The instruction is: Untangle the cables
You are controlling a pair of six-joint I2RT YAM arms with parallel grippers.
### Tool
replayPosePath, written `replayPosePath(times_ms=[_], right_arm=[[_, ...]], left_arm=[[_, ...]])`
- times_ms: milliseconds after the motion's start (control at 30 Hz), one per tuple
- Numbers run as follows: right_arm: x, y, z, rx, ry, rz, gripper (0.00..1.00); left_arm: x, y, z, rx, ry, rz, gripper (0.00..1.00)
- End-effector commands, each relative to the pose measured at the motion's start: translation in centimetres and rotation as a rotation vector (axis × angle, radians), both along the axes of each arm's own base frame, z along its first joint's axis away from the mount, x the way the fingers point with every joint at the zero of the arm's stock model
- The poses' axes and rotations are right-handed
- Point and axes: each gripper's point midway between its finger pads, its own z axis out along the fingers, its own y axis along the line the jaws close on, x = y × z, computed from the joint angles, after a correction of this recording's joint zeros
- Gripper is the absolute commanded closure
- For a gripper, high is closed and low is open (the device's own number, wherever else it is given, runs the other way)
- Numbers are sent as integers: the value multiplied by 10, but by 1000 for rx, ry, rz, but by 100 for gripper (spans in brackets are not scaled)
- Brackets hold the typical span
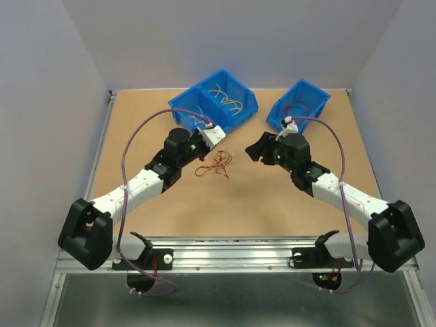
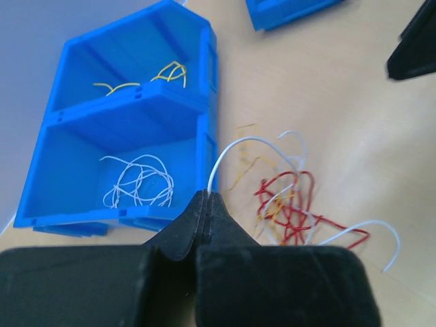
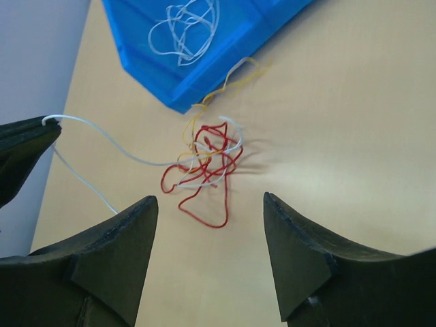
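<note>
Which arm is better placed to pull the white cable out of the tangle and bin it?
Left. The left gripper is shut on the white cable leading from the tangle, and the blue bin compartment holding other white cables sits right beside it. The right gripper is open, holding nothing.

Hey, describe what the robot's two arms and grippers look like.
The left arm and right arm have white links with bulky black joint housings. A purple cable loops along each. The left gripper and right gripper have black, wedge-shaped fingers tapering to points.
</note>
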Motion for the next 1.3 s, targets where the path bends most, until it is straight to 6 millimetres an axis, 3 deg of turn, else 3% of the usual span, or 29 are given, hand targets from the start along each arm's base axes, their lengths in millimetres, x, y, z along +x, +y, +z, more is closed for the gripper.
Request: replayPosePath(times_ms=[0,267,300,367,500,533,600,633,700,733,800,900,1000,1100,1200,1267], right_arm=[[-9,31,18,81,-96,188,32],[-13,42,18,106,-102,253,32],[-13,42,18,109,-104,256,32],[-13,43,19,111,-104,255,32],[-15,37,28,117,-134,235,32],[-15,34,28,113,-141,218,32],[-16,29,32,110,-158,199,32],[-16,26,39,113,-179,183,32],[-18,23,40,114,-189,174,32],[-19,22,44,118,-201,170,32],[-19,20,45,120,-208,162,32],[-20,17,47,122,-218,153,32],[-22,16,51,127,-232,152,32],[-24,13,57,135,-254,143,32],[-22,8,58,125,-258,113,32],[-19,1,60,110,-255,73,31]], left_arm=[[-11,-9,16,-64,-36,-60,100],[-19,-8,37,-75,-46,-82,100],[-19,-8,57,-93,-74,-84,100],[-24,-9,72,-111,-83,-102,100],[-46,-18,109,-162,-83,-195,100],[-53,-22,130,-192,-103,-225,100],[-62,-25,144,-207,-101,-256,100],[-69,-27,164,-228,-124,-296,100],[-79,-29,179,-243,-118,-331,100],[-87,-29,203,-266,-153,-357,100],[-95,-27,227,-304,-178,-376,100],[-104,-27,244,-338,-198,-400,100],[-101,-31,234,-332,-180,-410,100],[-90,-39,202,-291,-134,-410,100],[-77,-52,142,-232,-50,-428,100],[-71,-54,119,-205,-18,-420,100]])
